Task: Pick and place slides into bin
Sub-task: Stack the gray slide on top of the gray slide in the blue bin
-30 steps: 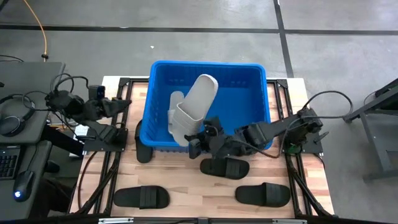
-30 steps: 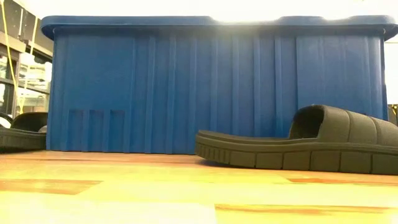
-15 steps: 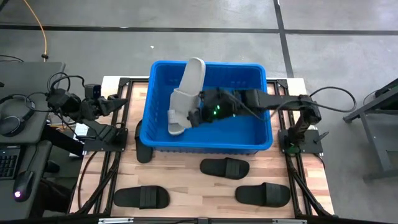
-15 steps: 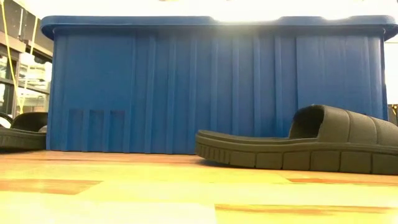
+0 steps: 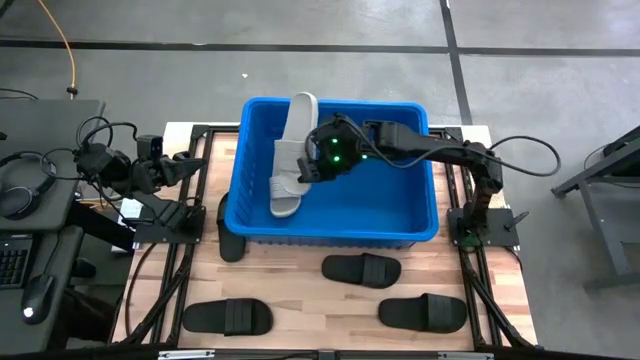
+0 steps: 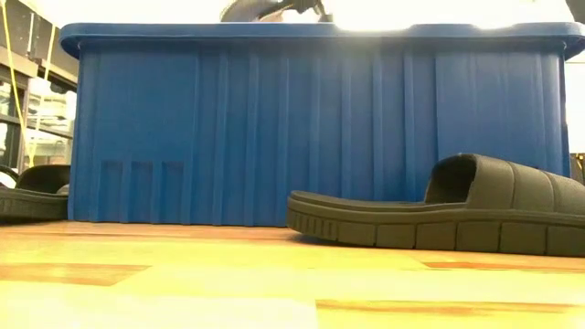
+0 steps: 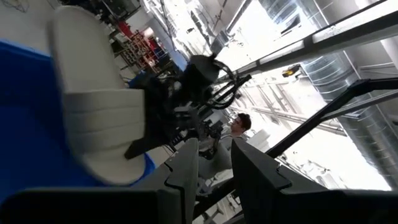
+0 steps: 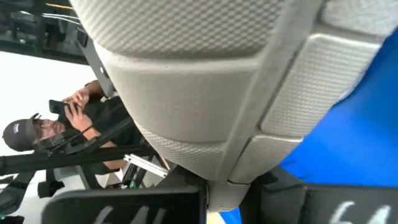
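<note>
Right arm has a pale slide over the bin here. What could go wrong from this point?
1. The right claw holds the light grey slip-on slide by one side, over the left part of the bright blue ribbed plastic bin. Its toe reaches the far rim, so on release it might catch there or tip out.
2. Three black slides lie on the wooden table close to the bin's near wall; a low return sweep could knock them.

headphones (image 5: pixel 22 190): on the dark desk (image 5: pixel 45 150) left of the table
keyboard (image 5: pixel 12 262): desk's near edge
yellow cable (image 5: pixel 62 40): on grey floor
person (image 8: pixel 74 134): beyond the table
</note>
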Motion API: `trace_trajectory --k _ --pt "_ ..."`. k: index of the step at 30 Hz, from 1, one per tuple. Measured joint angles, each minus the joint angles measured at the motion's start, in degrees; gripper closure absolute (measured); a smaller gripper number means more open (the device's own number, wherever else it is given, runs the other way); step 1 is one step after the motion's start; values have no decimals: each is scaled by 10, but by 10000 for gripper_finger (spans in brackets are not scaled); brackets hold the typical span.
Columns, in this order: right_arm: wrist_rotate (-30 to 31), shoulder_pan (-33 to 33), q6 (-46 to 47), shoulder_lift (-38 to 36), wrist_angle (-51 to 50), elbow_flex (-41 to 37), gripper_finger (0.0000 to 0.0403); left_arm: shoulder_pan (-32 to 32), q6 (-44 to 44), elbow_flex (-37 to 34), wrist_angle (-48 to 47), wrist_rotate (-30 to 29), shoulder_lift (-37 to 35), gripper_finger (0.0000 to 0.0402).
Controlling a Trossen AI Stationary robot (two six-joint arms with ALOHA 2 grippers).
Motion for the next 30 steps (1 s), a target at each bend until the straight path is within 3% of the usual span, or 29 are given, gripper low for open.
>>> trace_trajectory --k 8,19,30 --pt "-64 -16 7 55 15 0 383 0 -3 0 0 1 0 314" --pt "-217 -61 54 130 47 0 383 0 -5 0 0 24 0 314" --pt "-241 -71 96 177 57 0 383 0 -18 0 -4 38 0 314"
